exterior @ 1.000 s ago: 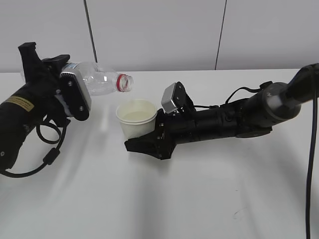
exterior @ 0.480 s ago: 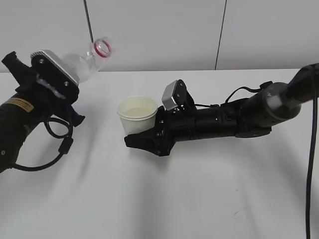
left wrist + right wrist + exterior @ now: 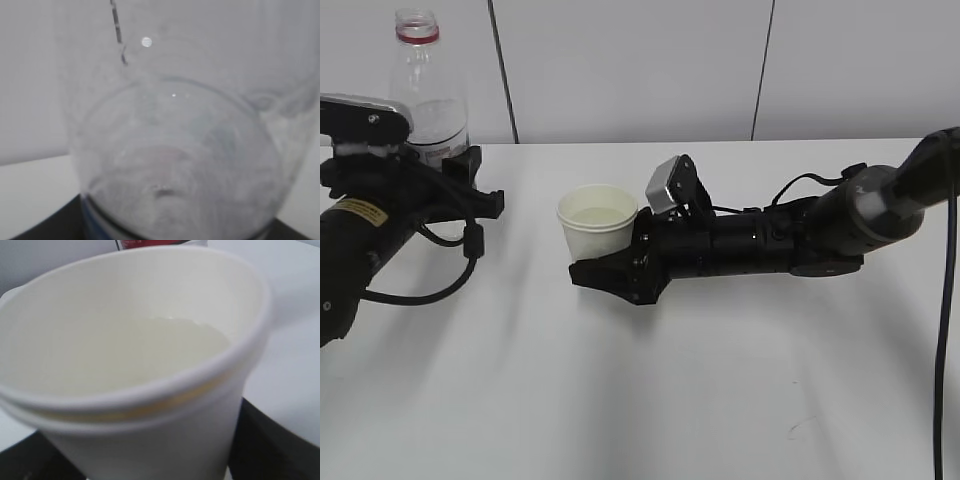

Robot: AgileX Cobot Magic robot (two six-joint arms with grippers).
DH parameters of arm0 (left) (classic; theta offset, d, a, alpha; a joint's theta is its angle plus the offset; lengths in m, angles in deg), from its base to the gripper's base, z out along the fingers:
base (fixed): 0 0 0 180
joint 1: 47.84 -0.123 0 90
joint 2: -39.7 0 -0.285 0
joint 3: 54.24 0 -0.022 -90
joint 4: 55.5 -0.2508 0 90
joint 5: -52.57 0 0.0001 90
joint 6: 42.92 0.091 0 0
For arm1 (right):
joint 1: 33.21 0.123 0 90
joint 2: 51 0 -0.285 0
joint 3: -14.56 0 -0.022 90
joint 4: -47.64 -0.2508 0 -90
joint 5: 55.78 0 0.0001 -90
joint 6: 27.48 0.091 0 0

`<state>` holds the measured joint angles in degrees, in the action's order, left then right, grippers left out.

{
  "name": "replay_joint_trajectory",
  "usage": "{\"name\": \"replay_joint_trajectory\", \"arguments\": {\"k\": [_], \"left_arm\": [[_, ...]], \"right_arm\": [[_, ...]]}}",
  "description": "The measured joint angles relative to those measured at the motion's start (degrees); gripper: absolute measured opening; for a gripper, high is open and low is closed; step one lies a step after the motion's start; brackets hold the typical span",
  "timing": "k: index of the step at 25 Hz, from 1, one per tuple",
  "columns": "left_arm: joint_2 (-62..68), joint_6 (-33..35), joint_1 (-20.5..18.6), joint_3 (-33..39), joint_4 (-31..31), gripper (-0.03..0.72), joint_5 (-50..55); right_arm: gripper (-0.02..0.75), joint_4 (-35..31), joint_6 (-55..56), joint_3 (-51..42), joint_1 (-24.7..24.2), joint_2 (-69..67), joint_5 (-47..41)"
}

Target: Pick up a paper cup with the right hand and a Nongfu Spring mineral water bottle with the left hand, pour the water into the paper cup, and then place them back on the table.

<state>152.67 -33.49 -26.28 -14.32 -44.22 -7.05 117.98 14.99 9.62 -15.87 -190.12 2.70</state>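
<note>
jaws: left hand (image 3: 450, 175), matte black, clamps the nongfu spring mineral water bottle (image 3: 428, 95), clear ribbed plastic, red neck ring, upright, uncapped, well left of the paper cup (image 3: 598, 232). right hand (image 3: 610, 265), black, jaws part-spread, grips the cup's lower wall. cup: tapered off-white paper, rolled rim, holding clear water (image 3: 150, 350), over the smooth white table (image 3: 650, 400).

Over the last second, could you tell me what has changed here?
The left end effector swung the bottle from tipped over the cup back to upright, away to the left. The right end effector kept holding the cup, with water in it, in place.
</note>
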Motion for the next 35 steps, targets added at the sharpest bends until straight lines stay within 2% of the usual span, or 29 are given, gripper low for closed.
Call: {"name": "replay_joint_trajectory", "arguments": {"k": [2, 6, 24, 35], "left_arm": [[0.0, -5.7, 0.0, 0.0, -0.4, 0.329, 1.4], [0.0, -9.4, 0.0, 0.0, -0.8, 0.328, 2.6], [12.3, -10.0, 0.0, 0.0, -1.3, 0.328, -4.5], [12.3, -10.0, 0.0, -0.1, -2.7, 0.328, -4.4]], "right_arm": [[0.528, -0.4, 0.0, 0.0, 0.0, 0.0, 0.0], [0.528, -1.4, -0.2, 0.0, 0.0, 0.0, 0.0], [0.528, -7.0, -1.9, 0.0, -0.9, 0.0, -3.0], [0.528, -7.3, 0.3, 0.0, -6.3, 0.0, -2.6]]}}
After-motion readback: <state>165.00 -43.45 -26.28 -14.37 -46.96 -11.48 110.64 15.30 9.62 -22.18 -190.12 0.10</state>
